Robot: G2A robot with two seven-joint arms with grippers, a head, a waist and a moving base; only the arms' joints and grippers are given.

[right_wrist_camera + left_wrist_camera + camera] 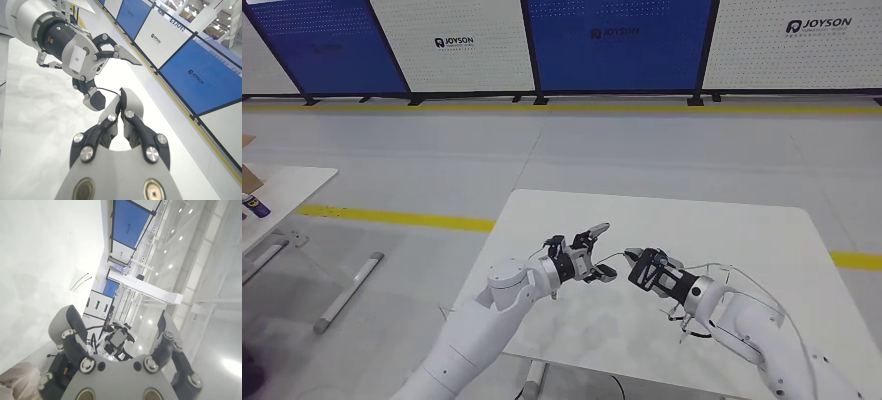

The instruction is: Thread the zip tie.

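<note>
A thin black zip tie (107, 90) hangs in the air above the white table (742, 230). My right gripper (121, 94) is shut on one end of it. The tie's other end lies against one pad (75, 321) of my left gripper (117, 319), whose jaws stand wide apart and clamp nothing. In the top view the left gripper (594, 252) and right gripper (634, 262) face each other tip to tip over the table's middle, with the zip tie (612, 261) bridging the small gap. The right wrist view has the left gripper (119, 85) open just beyond my right fingertips.
Two spare black zip ties (81, 281) lie on a clear sheet on the table, off to one side of the grippers. Blue and white partition panels (622, 45) stand across the floor behind the table. A second white table (282, 195) is at the far left.
</note>
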